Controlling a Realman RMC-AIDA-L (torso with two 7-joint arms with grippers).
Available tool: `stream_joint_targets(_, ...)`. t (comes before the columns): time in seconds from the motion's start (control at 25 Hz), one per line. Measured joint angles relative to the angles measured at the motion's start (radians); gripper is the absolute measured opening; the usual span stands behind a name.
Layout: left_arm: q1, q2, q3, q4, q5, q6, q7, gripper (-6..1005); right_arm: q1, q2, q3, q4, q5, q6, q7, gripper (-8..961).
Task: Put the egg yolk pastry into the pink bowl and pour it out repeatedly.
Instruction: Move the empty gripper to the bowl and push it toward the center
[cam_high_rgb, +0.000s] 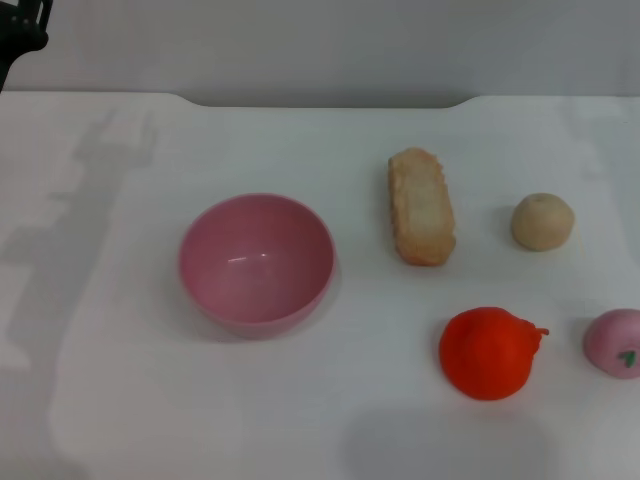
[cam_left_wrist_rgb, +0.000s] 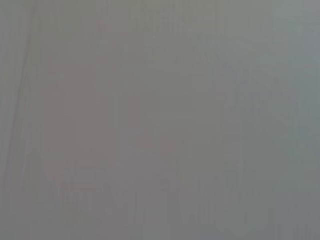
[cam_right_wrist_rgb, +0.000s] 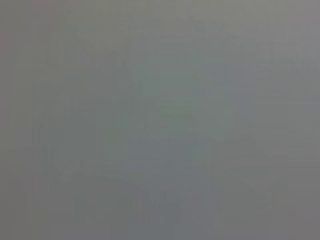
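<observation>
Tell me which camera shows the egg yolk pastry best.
The head view. The egg yolk pastry sits there whole and unblocked on the table, right of the bread. Both wrist views show only blank grey, no pastry.

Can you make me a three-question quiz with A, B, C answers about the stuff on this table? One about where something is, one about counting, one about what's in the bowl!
1. Where is the egg yolk pastry?
A. Inside the pink bowl
B. On the table, to the right of the long bread
C. On top of the orange fruit

2. How many food items lie on the table?
A. Two
B. Four
C. Six

3. What is in the pink bowl?
A. Nothing
B. The pastry
C. The pink fruit

Answers:
1. B: the pastry sits on the white table beside the long bread.
2. B: bread, pastry, orange fruit and pink fruit.
3. A: its inside shows only bare pink.
</observation>
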Motion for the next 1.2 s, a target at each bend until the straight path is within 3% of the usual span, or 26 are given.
stream_joint_targets(0.8,-0.006,-0.002,-0.034,0.012,-0.006,-0.062,-0.039,528,-0.002,0.0,0.001,0.023,0.001,0.022,0.025,726)
stream_joint_targets(1.0,0.007,0.013,-0.014,0.109,0.049,-0.113,-0.213,528,-0.005,0.0,0.001,0.023,0.001,0.031,0.028,726)
stream_joint_targets(1.2,0.025,0.051,-0.011,0.26,0.265,-0.139,-0.511,528,-0.007,0.0,-0.001,0.025,0.001,0.033,0.029,726)
